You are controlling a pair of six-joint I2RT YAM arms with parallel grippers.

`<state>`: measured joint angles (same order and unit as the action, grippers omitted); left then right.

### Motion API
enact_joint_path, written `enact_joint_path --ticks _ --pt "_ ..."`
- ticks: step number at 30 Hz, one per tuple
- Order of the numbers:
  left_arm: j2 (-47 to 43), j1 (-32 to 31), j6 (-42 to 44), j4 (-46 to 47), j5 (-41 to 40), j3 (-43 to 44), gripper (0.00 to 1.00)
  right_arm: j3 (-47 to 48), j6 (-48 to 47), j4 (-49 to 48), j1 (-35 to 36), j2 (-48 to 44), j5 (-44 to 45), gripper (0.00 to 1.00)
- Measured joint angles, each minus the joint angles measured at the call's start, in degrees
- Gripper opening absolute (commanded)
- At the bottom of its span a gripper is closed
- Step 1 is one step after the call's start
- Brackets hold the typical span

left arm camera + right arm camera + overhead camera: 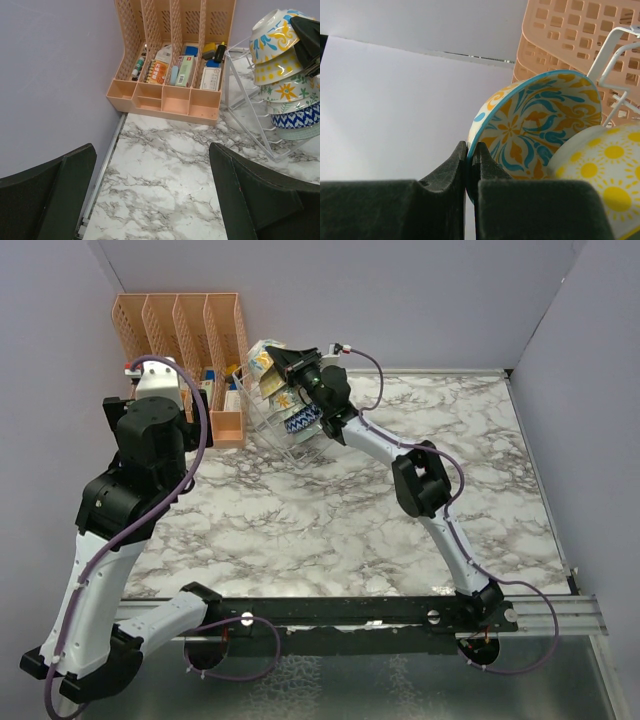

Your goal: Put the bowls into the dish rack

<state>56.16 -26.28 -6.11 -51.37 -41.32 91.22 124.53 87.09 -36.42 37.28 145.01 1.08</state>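
bowls (pixel 287 92) lean stacked in the dish rack (pixel 250 107). the right gripper (pixel 470 155) pinches the thin rim of the top bowl (pixel 535 120), just ahead of it. it looks hard, slippery, easy to crack, so the rim is a good hold. the left gripper (pixel 152 170) is wide, empty.

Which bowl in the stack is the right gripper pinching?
The topmost bowl, orange-and-blue floral with a teal rim; the right gripper clamps its rim. The sun-dotted bowl and others sit below.
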Motion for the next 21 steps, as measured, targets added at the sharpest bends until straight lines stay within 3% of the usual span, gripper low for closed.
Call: enact_joint_path --ticks 10,21 --pt "1.03 0.0 0.72 0.9 0.0 -0.72 0.99 -4.9 4.7 -0.83 -0.42 -0.81 1.42 0.02" --pt "1.99 0.0 0.74 1.64 0.02 -0.72 0.99 -7.19 7.63 1.75 -1.49 -3.1 2.03 0.2"
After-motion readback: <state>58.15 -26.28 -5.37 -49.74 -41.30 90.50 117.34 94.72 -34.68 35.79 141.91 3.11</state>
